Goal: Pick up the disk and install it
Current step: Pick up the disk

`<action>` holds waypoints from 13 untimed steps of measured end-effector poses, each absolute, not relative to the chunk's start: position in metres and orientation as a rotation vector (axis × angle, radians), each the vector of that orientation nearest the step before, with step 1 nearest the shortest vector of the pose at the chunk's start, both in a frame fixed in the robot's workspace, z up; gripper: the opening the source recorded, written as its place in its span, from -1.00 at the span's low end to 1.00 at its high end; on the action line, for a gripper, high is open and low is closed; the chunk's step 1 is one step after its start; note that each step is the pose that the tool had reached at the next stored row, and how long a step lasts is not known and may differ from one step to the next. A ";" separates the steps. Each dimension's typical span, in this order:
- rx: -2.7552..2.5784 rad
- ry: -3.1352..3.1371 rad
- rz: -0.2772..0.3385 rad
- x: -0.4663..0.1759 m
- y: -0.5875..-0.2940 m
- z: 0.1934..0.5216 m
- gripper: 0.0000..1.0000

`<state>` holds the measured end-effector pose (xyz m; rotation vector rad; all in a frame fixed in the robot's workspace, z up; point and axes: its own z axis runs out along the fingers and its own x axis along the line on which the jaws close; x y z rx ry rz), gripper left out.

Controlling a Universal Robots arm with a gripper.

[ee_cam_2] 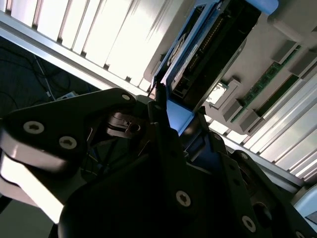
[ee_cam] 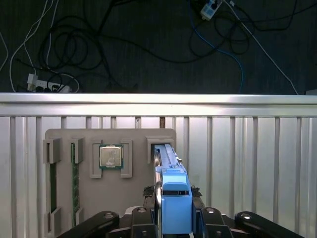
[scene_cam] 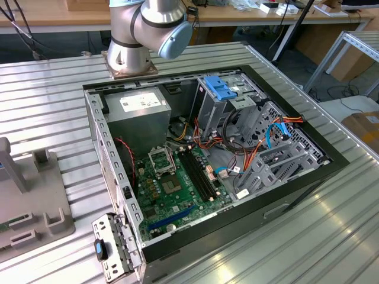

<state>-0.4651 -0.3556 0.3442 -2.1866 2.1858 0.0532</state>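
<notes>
Blue rails frame the disk [ee_cam: 167, 154], which stands on edge at a slot of the grey holder [ee_cam: 136, 191] on the ribbed metal table [ee_cam: 247, 148]. The gripper [ee_cam: 171, 192] clamps it, one jaw on each side.

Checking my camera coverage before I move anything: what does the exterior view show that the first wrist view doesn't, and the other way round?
Exterior view: the open computer case with its motherboard and power supply box, and the arm's base behind it. First wrist view: the disk standing on edge in a slot, the end effector straddling its blue rail, and a processor chip in a neighbouring pocket. Both: the grey fixture tray on the ribbed metal table.
</notes>
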 end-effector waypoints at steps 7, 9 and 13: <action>-2.187 2.186 0.053 -0.465 -0.356 0.352 -0.26; -2.186 2.186 0.053 -0.465 -0.356 0.363 -0.26; -2.187 2.186 0.051 -0.465 -0.355 0.376 -0.26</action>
